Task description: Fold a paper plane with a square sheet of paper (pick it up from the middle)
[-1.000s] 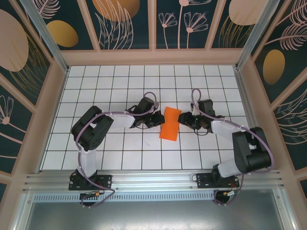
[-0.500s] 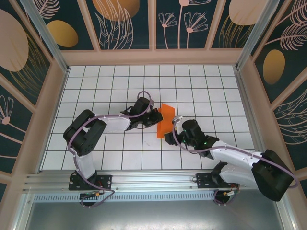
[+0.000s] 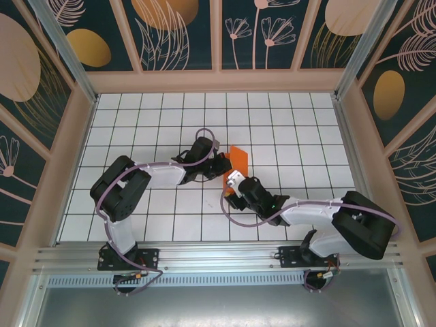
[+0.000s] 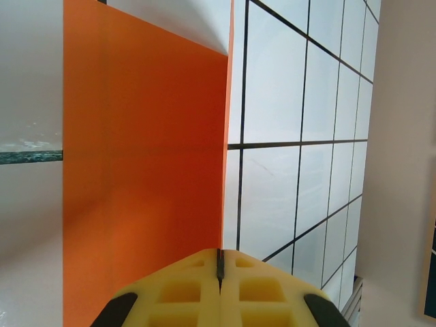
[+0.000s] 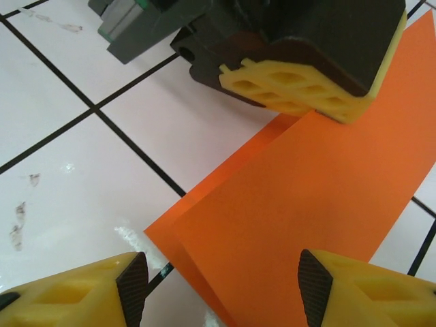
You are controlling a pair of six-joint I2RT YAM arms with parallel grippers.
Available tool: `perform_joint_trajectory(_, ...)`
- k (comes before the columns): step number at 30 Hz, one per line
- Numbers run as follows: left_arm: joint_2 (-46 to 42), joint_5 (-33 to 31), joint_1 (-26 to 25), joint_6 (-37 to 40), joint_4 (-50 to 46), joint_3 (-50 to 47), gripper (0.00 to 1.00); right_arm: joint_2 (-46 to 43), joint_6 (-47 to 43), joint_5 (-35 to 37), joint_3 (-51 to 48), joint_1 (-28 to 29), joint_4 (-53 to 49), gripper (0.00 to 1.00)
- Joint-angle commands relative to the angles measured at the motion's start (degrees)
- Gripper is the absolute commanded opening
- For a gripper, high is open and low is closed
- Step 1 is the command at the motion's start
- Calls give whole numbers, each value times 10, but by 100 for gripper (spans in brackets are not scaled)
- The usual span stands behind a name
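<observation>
Right now, your left gripper point(image 4: 219, 262) is pinched shut on one edge of the thin, bright orange sheet of paper point(image 4: 143, 170), which is folded double and extends away from that gripper, while your right gripper point(image 5: 221, 279) faces the left gripper, jaws apart, near the sheet's free corner.

- One thin, bright orange sheet of paper point(image 3: 239, 157), folded over into two layers.
- Two black-and-white jointed robot arms: the left arm point(image 3: 163, 175) and the right arm point(image 3: 310, 210).
- Two grippers with yellow honeycombed pads: the left gripper point(image 4: 220, 262) and the right gripper point(image 5: 221, 276).
- One white table point(image 3: 136, 122) gridded with black lines.
</observation>
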Motion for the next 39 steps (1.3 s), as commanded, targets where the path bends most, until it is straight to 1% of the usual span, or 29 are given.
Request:
perform_joint_trajectory(1,10,6,-2,3,-5,13,0,20,-25,43,30,6,30,60)
perform_joint_trajectory(7,15,8,-1,6,-9,14,0,36,-30,44,45,6,27,52)
perform_joint_trajectory(16,14,3,-2,17,-28,22,0,39,-19,41,53,6,5,28)
perform_joint_trajectory(19,15,-3,-1,22,-38,27,2,40,-10,42,57,5,-3,17)
perform_joint_trajectory(21,12,-7,-1,25,-42,29,6,39,-4,37,57,4,-6,12)
perform_joint_trajectory(23,8,-15,-1,28,-50,32,18,36,7,22,59,0,-11,5)
perform_joint_trajectory(25,1,-30,-1,33,-60,32,22,32,22,7,60,-6,-13,2)
perform_joint_trajectory(26,-5,-40,-1,34,-65,32,28,30,30,-5,60,-10,-12,0)
perform_joint_trajectory(28,-19,-64,-1,36,-75,28,40,23,51,-33,59,-21,-7,0)
perform_joint_trajectory(29,-28,-76,-1,38,-80,25,43,20,65,-54,58,-28,-4,0)
perform_joint_trajectory(33,-67,-124,0,39,-86,6,50,4,121,-146,52,-60,23,0)
perform_joint_trajectory(35,-78,-143,1,40,-85,0,53,1,154,-213,47,-85,41,0)
perform_joint_trajectory(36,-95,-149,1,41,-83,0,54,2,167,-240,46,-96,48,0)
perform_joint_trajectory(37,-101,-155,2,42,-81,-14,54,5,184,-277,45,-109,53,0)
perform_joint_trajectory(39,-107,-161,1,43,-76,-19,54,13,210,-325,46,-134,63,0)
